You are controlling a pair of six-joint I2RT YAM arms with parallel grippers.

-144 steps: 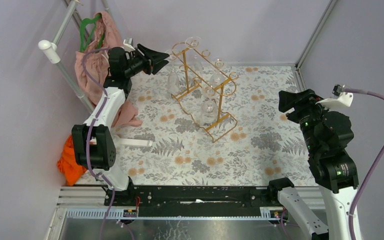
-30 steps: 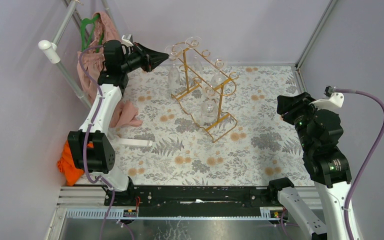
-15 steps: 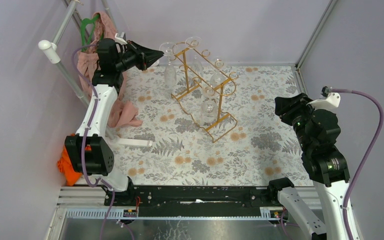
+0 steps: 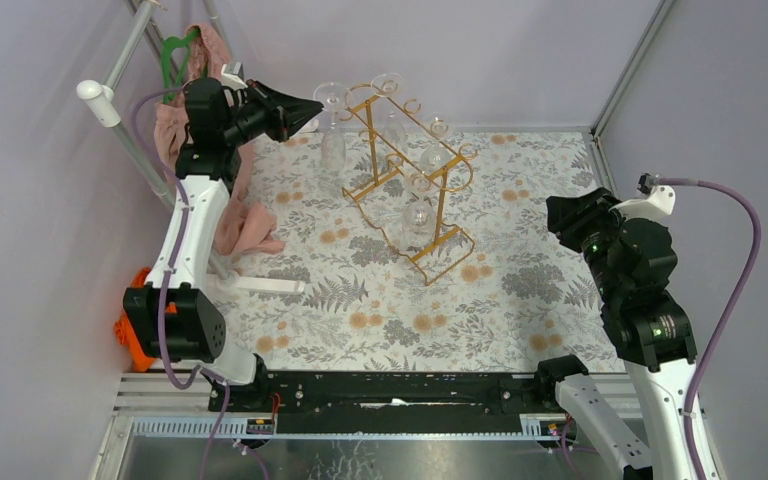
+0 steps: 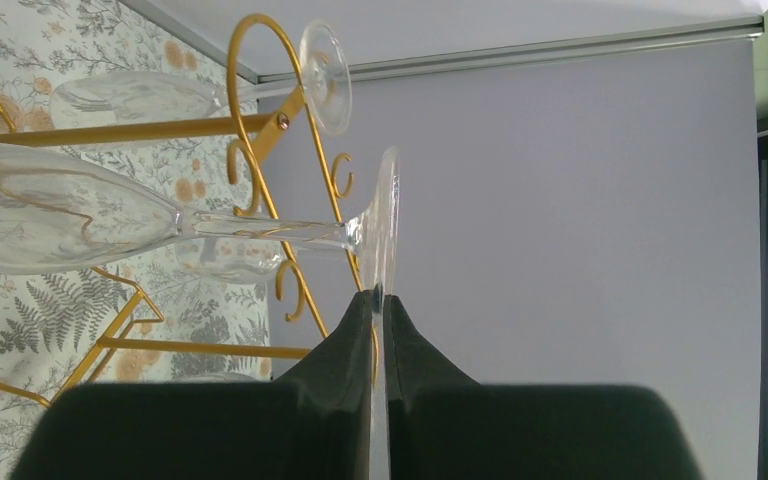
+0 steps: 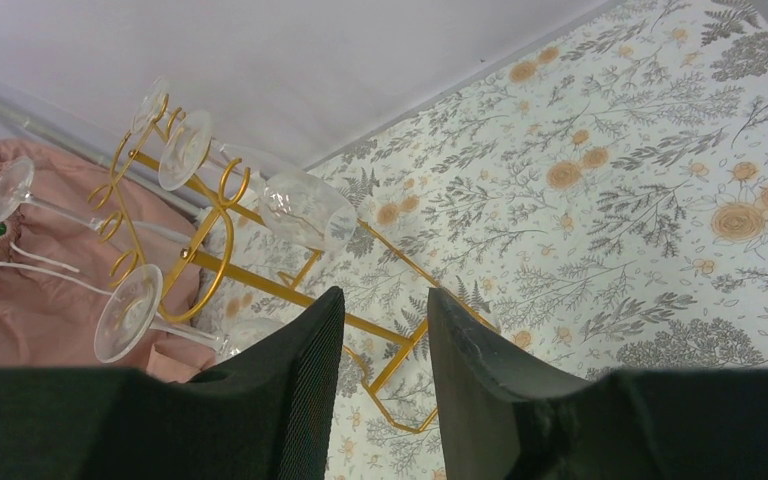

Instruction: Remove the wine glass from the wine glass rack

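No readable text, label, brand, number or sign in any of the three views, desk (image 4: 520,290) cover bearing only a fern-and-flower print, no lettering on it.

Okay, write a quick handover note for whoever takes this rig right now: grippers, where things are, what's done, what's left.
Left gripper: shut on the wine glass by its foot, bowl hanging down.
Right gripper: open, empty, off to the right of the wine glass rack.
Rack: upright, other glasses hanging on it.
Done: glass gripped; it looks just clear of the rack's end loop.
Left: carry it away and set it down.
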